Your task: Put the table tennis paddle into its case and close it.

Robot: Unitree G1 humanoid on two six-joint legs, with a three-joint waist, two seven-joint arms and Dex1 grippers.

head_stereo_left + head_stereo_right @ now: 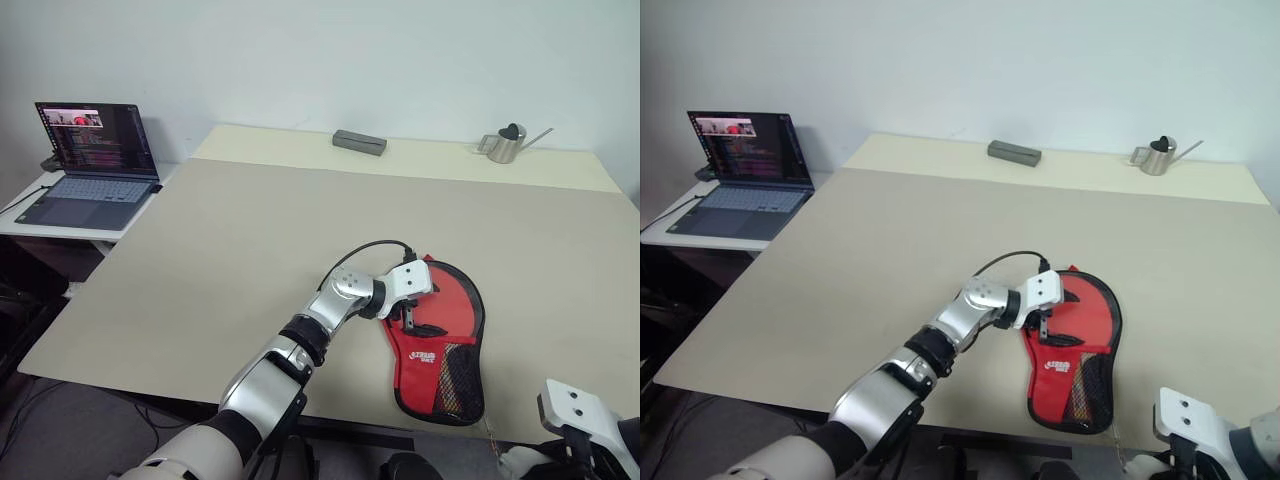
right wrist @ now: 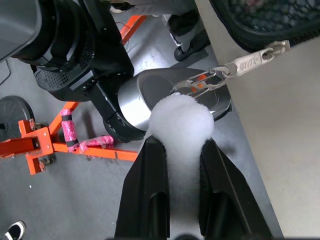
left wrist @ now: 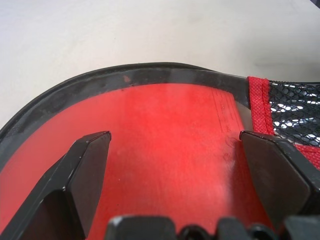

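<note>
Your right gripper, off the near bench edge, is clenched on a white fluffy tuft tied to the zipper pull. The case lies flat near that edge. Your left gripper is released, fingers spread over the table tennis paddle inside the case. Farther back stand a grey block and a metal watering can.

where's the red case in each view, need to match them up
Left eye view: the case lies at the table's near edge, right of centre, under the left gripper.
Right eye view: same place.
Left wrist view: its red face and black edging lie between the open fingers.
Right wrist view: its mesh corner with the zip pull.
Shared landmark: the black mesh pocket.
</note>
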